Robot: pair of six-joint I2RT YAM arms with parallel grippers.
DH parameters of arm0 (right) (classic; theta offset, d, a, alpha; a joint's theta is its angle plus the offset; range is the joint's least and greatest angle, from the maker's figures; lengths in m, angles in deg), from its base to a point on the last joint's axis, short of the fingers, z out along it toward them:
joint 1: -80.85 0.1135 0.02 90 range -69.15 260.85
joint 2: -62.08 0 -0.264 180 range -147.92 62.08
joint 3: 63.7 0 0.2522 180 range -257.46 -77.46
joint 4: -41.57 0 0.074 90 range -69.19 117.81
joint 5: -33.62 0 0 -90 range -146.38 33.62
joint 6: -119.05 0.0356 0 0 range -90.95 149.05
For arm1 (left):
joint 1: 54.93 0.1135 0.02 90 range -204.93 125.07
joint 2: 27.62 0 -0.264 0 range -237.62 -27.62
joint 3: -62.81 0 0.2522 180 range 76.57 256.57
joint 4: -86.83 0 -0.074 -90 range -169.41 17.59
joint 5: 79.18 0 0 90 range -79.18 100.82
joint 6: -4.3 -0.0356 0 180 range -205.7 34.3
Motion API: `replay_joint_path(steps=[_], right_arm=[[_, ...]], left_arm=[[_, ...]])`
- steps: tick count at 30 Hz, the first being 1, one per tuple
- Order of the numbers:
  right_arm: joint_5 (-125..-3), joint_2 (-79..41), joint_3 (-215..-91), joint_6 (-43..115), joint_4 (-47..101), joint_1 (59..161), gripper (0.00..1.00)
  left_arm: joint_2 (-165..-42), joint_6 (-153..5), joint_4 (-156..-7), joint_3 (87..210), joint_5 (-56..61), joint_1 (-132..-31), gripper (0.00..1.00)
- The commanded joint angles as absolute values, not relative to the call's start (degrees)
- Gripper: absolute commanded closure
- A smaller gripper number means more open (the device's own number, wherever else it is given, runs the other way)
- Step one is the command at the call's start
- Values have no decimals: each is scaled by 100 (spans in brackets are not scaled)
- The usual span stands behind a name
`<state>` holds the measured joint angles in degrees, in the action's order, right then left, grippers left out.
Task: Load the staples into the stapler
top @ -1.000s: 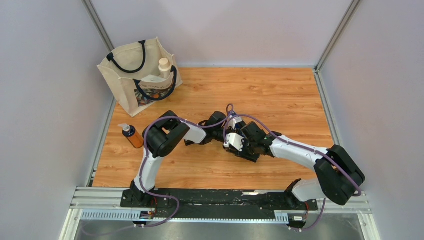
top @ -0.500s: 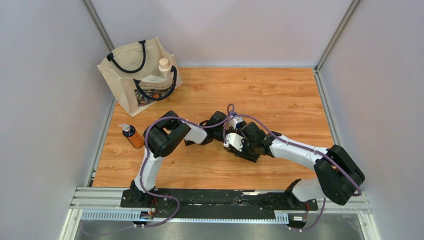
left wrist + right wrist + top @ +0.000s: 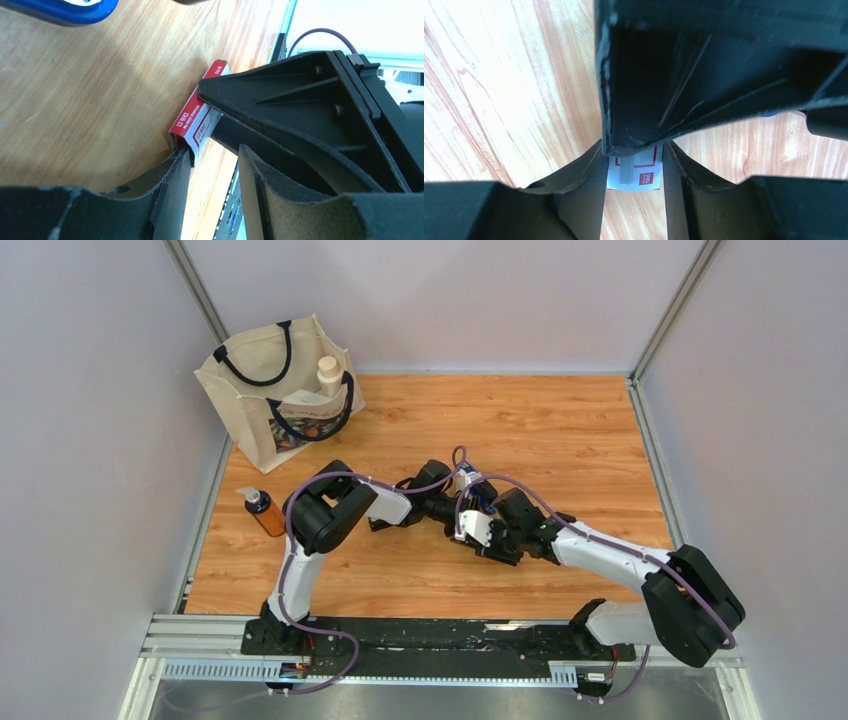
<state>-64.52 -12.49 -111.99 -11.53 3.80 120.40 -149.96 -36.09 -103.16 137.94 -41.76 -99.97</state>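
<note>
A wood-grain table (image 3: 560, 430) is enclosed by pale grey walls (image 3: 450, 300), with aluminium posts (image 3: 195, 285) set in the far corners. A cream tote bag (image 3: 255, 415) is placed at the far left corner, with a white bottle (image 3: 328, 375) lodged in it. An orange pump bottle (image 3: 268, 515) is set nearer, by the left edge.

The staples box (image 3: 639, 172), white with red print, is found around mid-table, where both arms' tips are crowded together; in the top view it is hidden by them. It is clamped between the fingers of the right gripper (image 3: 633, 150), with a short end turned toward that wrist camera. In the left wrist view its long axis is slanted away from the left gripper (image 3: 215, 150), with the red face uppermost. Its near end is touched by one left finger (image 3: 175, 172). Whether the left fingers are closed on it cannot be told, nor whether it is resting on the wood.
</note>
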Motion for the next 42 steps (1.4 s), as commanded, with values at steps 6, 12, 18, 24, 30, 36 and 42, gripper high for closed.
replay_joint_path(steps=[6, 12, 18, 24, 30, 36, 42], right_arm=[[-6612, -912, -10629, -2201, 866, 11583, 56], [-7052, -604, -10524, -2588, 646, 11477, 55], [-7202, -384, -10515, -2580, 645, 11425, 56], [-7422, -156, -10576, -2431, 602, 11354, 57], [-7843, -138, -10840, -2193, 312, 11240, 60], [-8238, -182, -11095, -2017, -13, 11117, 59], [-8415, -199, -11148, -1982, -102, 11038, 58]], left_arm=[[-14522, -3877, -10199, 13696, -4332, -9791, 51], [-14460, -3798, -10348, 13599, -4262, -9721, 51], [-14284, -3814, -10306, 13546, -4140, -9694, 51], [-14328, -3991, -10076, 13537, -4025, -9694, 51], [-14363, -4008, -10068, 13581, -3999, -9694, 51], [-14311, -4254, -9866, 13625, -3893, -9694, 51], [-14214, -4439, -9707, 13678, -3823, -9694, 52]])
